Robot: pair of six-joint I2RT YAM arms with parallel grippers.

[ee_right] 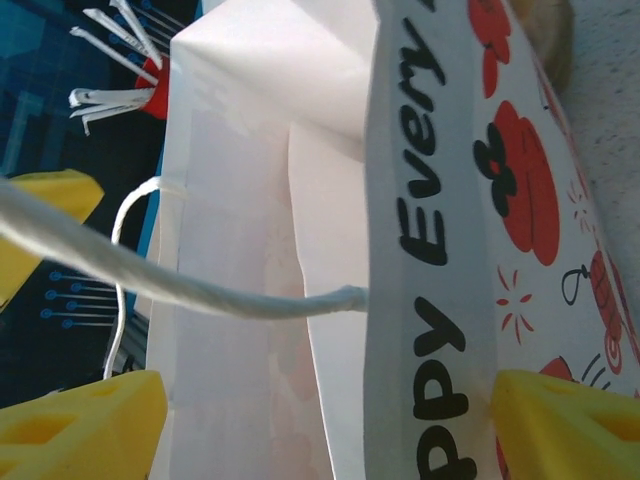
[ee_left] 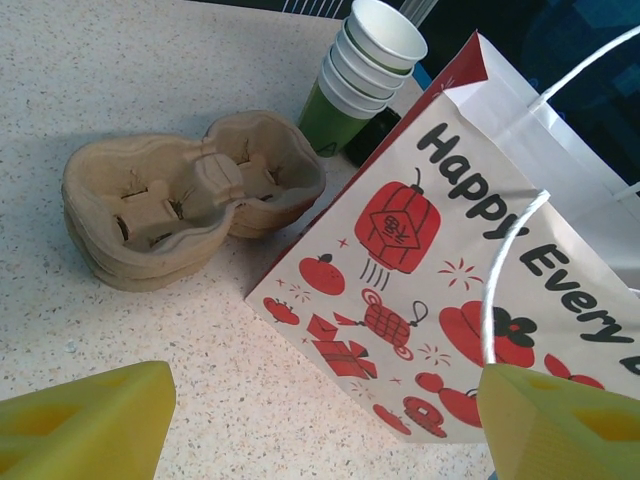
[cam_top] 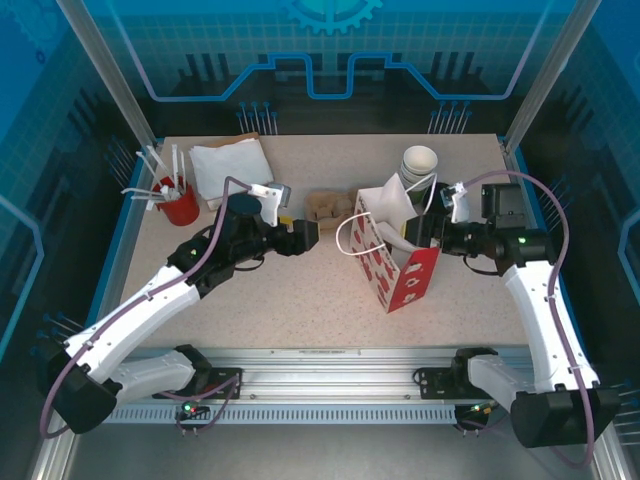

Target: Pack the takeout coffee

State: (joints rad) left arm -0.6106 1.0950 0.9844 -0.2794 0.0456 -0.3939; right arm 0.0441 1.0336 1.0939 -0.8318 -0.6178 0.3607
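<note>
Left pincer [cam_top: 306, 236] spread wide, nothing between its yellow fingers [ee_left: 90, 425]; it sits high over the surface [cam_top: 300, 295], pointed at the paper bag [cam_top: 398, 262] and stopped near its left side, apart from it. The bag stands mouth-open, right of centre, white with red prints and "Happy Every…" lettering on the face. A stack of pulp cup carriers [ee_left: 180, 205] sits just beside the bag's far-left corner, wells up. A stack of lidless green cups [ee_left: 375, 55] with white rims stands behind the bag. A dark thing [ee_left: 383, 132] sits between that stack's base and the bag edge, too hidden to identify. Right pincer [cam_top: 430, 235] is at the bag's mouth on the right side, also spread wide: its fingers [ee_right: 565, 420] straddle the printed wall, one inside and one outside, and I see no pinch on the paper. The white cord handle [ee_right: 200, 290] runs across the gap between them. What shows of the bag's interior from the right wrist is plain white wall. Lidded coffee cup: cannot tell where it is from these views. A red cup [cam_top: 180, 205] of white stirrers and a pile of napkins [cam_top: 230, 160] sit at the far left of the surface.
</note>
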